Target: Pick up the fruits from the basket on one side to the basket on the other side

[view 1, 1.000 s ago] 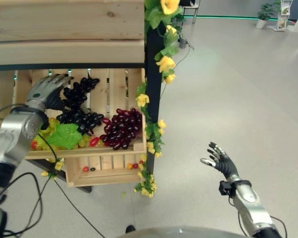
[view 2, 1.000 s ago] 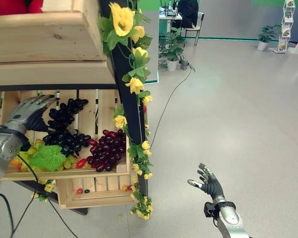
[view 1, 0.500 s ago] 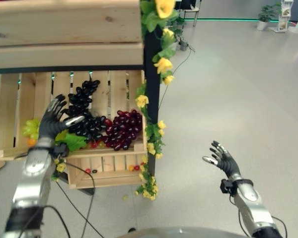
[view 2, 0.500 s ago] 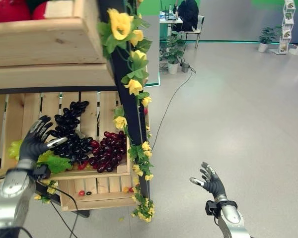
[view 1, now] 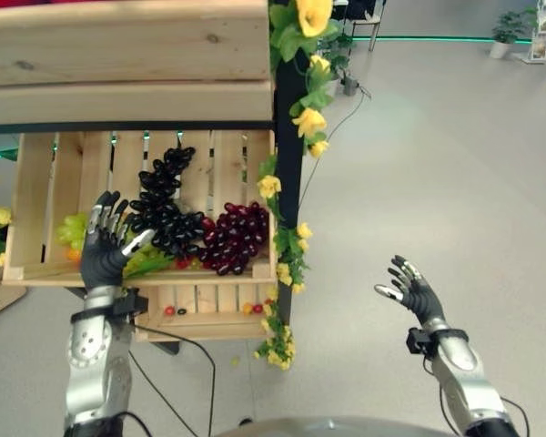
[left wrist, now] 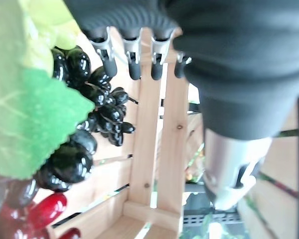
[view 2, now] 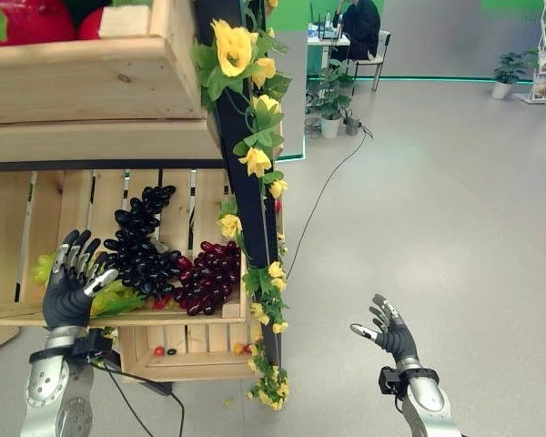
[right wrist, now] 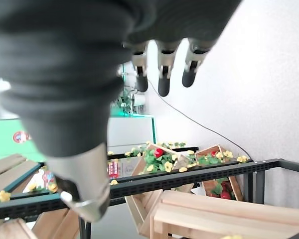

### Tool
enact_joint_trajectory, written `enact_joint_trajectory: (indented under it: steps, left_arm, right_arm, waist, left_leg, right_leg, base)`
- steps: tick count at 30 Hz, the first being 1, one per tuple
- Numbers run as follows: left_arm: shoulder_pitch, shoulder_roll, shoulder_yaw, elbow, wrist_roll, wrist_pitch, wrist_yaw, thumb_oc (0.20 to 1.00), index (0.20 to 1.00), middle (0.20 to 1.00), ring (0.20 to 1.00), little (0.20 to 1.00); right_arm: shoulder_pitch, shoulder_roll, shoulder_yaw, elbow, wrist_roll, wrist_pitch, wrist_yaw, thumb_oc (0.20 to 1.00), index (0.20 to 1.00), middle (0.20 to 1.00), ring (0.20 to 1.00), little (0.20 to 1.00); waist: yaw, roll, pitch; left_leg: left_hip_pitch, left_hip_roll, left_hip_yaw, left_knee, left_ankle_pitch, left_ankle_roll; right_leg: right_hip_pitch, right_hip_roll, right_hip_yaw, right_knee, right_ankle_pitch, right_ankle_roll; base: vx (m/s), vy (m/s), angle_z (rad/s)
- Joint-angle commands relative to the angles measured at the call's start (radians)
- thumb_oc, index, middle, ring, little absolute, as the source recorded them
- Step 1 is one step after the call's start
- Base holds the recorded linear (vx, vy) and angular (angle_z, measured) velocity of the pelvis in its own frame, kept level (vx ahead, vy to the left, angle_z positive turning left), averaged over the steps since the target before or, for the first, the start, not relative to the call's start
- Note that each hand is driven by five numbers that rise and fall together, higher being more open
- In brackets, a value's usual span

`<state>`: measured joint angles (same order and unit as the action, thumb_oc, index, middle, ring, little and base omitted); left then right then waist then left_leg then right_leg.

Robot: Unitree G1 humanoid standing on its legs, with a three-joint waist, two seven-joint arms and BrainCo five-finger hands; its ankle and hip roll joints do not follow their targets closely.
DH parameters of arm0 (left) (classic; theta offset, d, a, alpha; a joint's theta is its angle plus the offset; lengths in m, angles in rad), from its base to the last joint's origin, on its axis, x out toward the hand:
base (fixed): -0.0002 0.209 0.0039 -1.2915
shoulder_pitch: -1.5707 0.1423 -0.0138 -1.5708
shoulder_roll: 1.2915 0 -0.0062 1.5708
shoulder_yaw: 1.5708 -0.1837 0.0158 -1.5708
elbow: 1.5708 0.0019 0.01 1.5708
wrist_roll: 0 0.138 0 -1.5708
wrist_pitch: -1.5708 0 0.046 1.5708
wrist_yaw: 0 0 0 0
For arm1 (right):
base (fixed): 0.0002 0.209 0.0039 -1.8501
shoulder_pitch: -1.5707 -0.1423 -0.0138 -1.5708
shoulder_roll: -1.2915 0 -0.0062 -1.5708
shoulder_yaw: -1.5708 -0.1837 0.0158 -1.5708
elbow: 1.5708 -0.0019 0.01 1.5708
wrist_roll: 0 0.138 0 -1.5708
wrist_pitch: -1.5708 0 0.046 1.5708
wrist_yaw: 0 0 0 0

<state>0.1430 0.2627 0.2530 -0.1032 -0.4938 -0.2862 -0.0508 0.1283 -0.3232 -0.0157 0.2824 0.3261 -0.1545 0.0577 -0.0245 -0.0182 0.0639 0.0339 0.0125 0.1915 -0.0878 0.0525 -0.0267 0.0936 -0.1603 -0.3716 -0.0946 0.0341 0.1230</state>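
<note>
While open, left hand beside black grapes

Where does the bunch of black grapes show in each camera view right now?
Left eye view: black grapes in the middle of the wooden crate, right of the left robot hand.
Right eye view: middle of the same crate, beside that robot hand.
Left wrist view: past the fingertips, next to a green leaf.
Right wrist view: I cannot make them out.
Shared landmark: the dark red grapes touching them.
</note>
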Motion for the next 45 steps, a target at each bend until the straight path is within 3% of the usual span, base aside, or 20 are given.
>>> enact_joint_trajectory:
  steps: [1,8,25,29,30,32,33,35,36,41,45]
  left_arm:
    - [0.086,-0.012,-0.023,0.061,-0.015,-0.001,-0.014,1.0,1.0,1.0,1.0,1.0]
    - [0.099,-0.022,-0.02,0.047,-0.011,-0.045,-0.023,1.0,1.0,1.0,1.0,1.0]
    - [0.091,-0.034,-0.051,0.025,0.001,-0.076,-0.013,1.0,1.0,1.0,1.0,1.0]
    - [0.081,-0.014,-0.068,0.021,0.005,-0.085,-0.007,1.0,1.0,1.0,1.0,1.0]
    - [0.057,0.002,-0.09,0.019,0.007,-0.084,-0.004,1.0,1.0,1.0,1.0,1.0]
    - [0.021,0.012,-0.116,0.017,0.014,-0.092,0.002,1.0,1.0,1.0,1.0,1.0]
    - [0.002,0.016,-0.122,0.021,0.015,-0.096,0.006,1.0,1.0,1.0,1.0,1.0]
    - [-0.009,0.016,-0.12,0.023,0.015,-0.1,0.008,1.0,1.0,1.0,1.0,1.0]
    - [-0.002,0.019,-0.122,0.022,0.022,-0.098,0.005,1.0,1.0,1.0,1.0,1.0]
    - [0.064,0.024,-0.086,-0.003,0.008,-0.1,-0.014,1.0,1.0,1.0,1.0,1.0]
    - [0.095,0.053,-0.07,-0.018,0.021,-0.102,-0.017,1.0,1.0,1.0,1.0,1.0]
  right_arm:
    - [-0.075,0.025,-0.062,-0.055,0.037,-0.093,-0.013,1.0,1.0,1.0,1.0,1.0]
    - [-0.066,0.027,-0.079,-0.059,0.046,-0.112,-0.027,1.0,1.0,1.0,1.0,1.0]
    - [-0.064,0.016,-0.104,-0.08,0.05,-0.126,-0.056,1.0,1.0,1.0,1.0,1.0]
    - [-0.061,-0.006,-0.115,-0.12,0.05,-0.128,-0.062,1.0,1.0,1.0,1.0,1.0]
    - [-0.047,-0.016,-0.139,-0.146,0.051,-0.137,-0.076,1.0,1.0,1.0,1.0,1.0]
    - [-0.043,-0.045,-0.161,-0.167,0.044,-0.149,-0.088,1.0,1.0,1.0,1.0,1.0]
    - [-0.05,-0.061,-0.167,-0.179,0.037,-0.152,-0.09,1.0,1.0,1.0,1.0,1.0]
    - [-0.061,-0.071,-0.171,-0.189,0.036,-0.152,-0.091,1.0,1.0,1.0,1.0,1.0]
    - [-0.07,-0.069,-0.167,-0.179,0.038,-0.153,-0.091,1.0,1.0,1.0,1.0,1.0]
    - [-0.059,-0.07,-0.146,-0.185,0.047,-0.143,-0.063,1.0,1.0,1.0,1.0,1.0]
    - [-0.052,-0.067,-0.143,-0.189,0.068,-0.137,-0.06,1.0,1.0,1.0,1.0,1.0]
  waist:
    - [0.028,-0.054,0.035]
    - [0.044,-0.052,0.038]
    - [0.053,-0.034,0.055]
    - [0.07,-0.014,0.095]
    - [0.084,0.009,0.122]
    - [0.08,0.027,0.152]
    - [0.075,0.029,0.162]
    - [0.062,0.026,0.165]
    - [0.04,0.024,0.15]
    - [0.031,0.044,0.152]
    - [0.03,0.04,0.164]
  left_leg:
    - [0.014,-0.011,-0.043,0.068,-0.095,-0.005]
    - [0.005,-0.008,-0.066,0.073,-0.091,-0.011]
    - [0.003,0.004,-0.107,0.108,-0.102,-0.024]
    - [-0.036,0.019,-0.155,0.091,-0.054,-0.052]
    - [-0.082,0.03,-0.216,0.054,0.012,-0.088]
    - [-0.136,0.046,-0.308,0.027,0.051,-0.125]
    - [-0.15,0.041,-0.355,0.041,0.039,-0.129]
    - [-0.15,0.038,-0.373,0.069,0.005,-0.126]
    - [-0.107,0.076,-0.346,0.099,-0.044,-0.12]
    - [0.017,0.122,-0.418,0.226,-0.103,-0.121]
    - [0.037,0.137,-0.395,0.213,-0.152,-0.103]
  right_leg:
    - [-0.025,-0.039,-0.057,0.025,0.044,0.03]
    - [-0.019,-0.045,-0.079,0.032,0.037,0.028]
    - [0.011,-0.062,-0.108,0.055,0.013,0.022]
    - [-0.008,-0.057,-0.138,0.083,-0.01,0.007]
    - [-0.026,-0.059,-0.195,0.103,-0.024,0.002]
    - [-0.059,-0.078,-0.229,0.147,-0.063,0.01]
    - [-0.09,-0.101,-0.234,0.178,-0.065,0.012]
    - [-0.122,-0.13,-0.234,0.211,-0.065,0.016]
    - [-0.149,-0.15,-0.238,0.225,-0.056,0.019]
    - [-0.218,-0.16,-0.193,0.294,-0.058,-0.006]
    - [-0.268,-0.174,-0.167,0.326,-0.047,0.006]
  base:
    - [0.0,-0.026,0.1]
    - [0.0,-0.037,0.15]
    - [0.0,-0.035,0.1]
    - [-0.15,-0.105,0.2]
    - [-0.17,-0.123,0.55]
    - [-0.21,-0.08,0.9]
    - [-0.17,0.062,1.13]
    - [-0.08,0.082,0.82]
    - [-0.05,0.053,0.29]
    - [-0.06,0.112,0.06]
    - [-0.08,0.182,-0.05]
